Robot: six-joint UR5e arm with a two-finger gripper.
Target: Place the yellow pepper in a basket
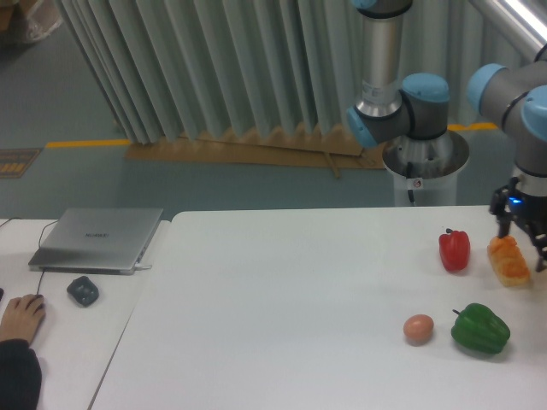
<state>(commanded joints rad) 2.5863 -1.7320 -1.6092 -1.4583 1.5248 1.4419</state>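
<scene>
Camera view, from the front, shows the gripper [521,242] at the right edge of the frame, hanging high over the bench with its two fingers spread apart to either side and nothing between them. Left of the orange lumpy item stands a red pepper [455,249]; lower left lie a green pepper [480,329] and a small egg [418,329], all on the white bench [282,316]. No yellow pepper or basket can be seen anywhere in the frame. At the far left, a closed laptop [97,239], a dark mouse [83,290] and a person's hand [21,316] rest on a neighbouring bench.
</scene>
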